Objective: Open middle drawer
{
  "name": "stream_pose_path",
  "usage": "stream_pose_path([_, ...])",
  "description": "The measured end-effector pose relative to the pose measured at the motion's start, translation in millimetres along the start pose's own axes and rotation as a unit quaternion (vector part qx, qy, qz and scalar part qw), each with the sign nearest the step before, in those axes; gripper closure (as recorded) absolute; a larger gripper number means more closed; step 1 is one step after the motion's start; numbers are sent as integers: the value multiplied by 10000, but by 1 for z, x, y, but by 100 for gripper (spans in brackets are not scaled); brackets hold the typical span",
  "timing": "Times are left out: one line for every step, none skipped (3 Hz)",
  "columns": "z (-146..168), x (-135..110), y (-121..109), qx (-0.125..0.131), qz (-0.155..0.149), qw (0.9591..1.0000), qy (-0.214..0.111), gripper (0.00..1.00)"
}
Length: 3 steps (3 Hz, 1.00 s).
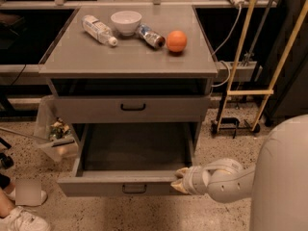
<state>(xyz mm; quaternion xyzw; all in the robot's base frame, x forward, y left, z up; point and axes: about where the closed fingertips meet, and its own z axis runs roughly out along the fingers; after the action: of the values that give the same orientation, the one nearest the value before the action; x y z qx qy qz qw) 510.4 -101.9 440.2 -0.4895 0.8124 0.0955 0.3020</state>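
The middle drawer (134, 153) is pulled far out, showing a plain grey inside with nothing in it. Its black bar handle (134, 189) sits centred on its front. My gripper (180, 181) is at the right end of the drawer's front rim and touches the top edge there, well to the right of the handle. The topmost drawer (133, 109) above it, with the same handle, is nearly shut. The lowest drawer is hidden under the open one.
On the cabinet top (72, 57) lie a plastic bottle (98, 29), a white bowl (126, 21), a can (150, 36) and an orange (176, 41). A bin of trash (55, 134) stands to the left. A wooden-pole stand (240, 95) is to the right. Someone's shoes (19, 215) are at the lower left.
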Motion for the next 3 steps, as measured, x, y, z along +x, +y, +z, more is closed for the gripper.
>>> stream_pose_path([1, 1, 4, -54, -17, 10000, -11, 100])
stream_pose_path([-3, 7, 11, -104, 31, 9999, -15, 100])
stream_pose_path([-4, 5, 11, -105, 32, 9999, -15, 100])
